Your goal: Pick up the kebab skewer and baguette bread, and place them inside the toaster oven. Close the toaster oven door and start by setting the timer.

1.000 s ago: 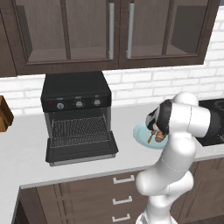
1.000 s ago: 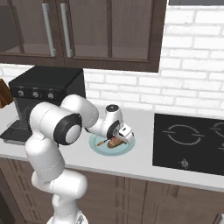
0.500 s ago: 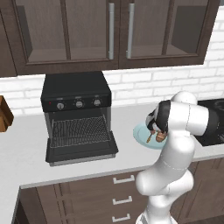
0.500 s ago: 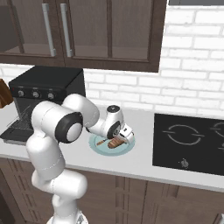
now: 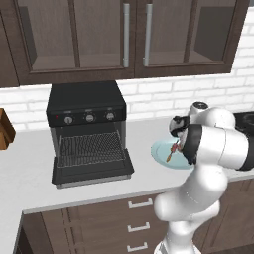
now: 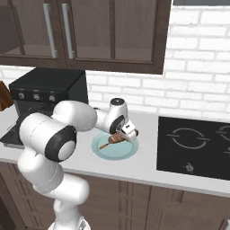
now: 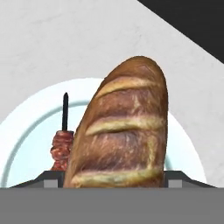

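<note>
The toaster oven (image 5: 87,131) is sitting at the left end of the tabletop (image 5: 30,168), at about nine o'clock from the arm, with its door (image 5: 93,171) lying open and flat and the wire rack (image 5: 89,148) bare. To its right, the pale blue plate (image 5: 159,150) is carrying only the skewer, with the baguette lifted just above it, and the jaws (image 6: 123,136) are working over it. In the hand view the baguette (image 7: 122,131) is lying straight ahead between the fingers, its long axis running from six o'clock toward twelve, tipped slightly to one o'clock, so the fingers are flanking its width rather than its ends. The jaws are standing fairly wide and appear to be clamped around the loaf's middle, though the contact itself is hidden at the bottom edge. The kebab skewer (image 7: 63,140) is lying just beside the loaf at about nine o'clock, its stick roughly parallel and pointing to twelve, still on the plate. By my reading, the coming move is turning on the loaf's length: it is needing to travel toward nine o'clock and go onto the rack through the open front. Farther right, the black cooktop (image 6: 193,143) is lying well apart.
</note>
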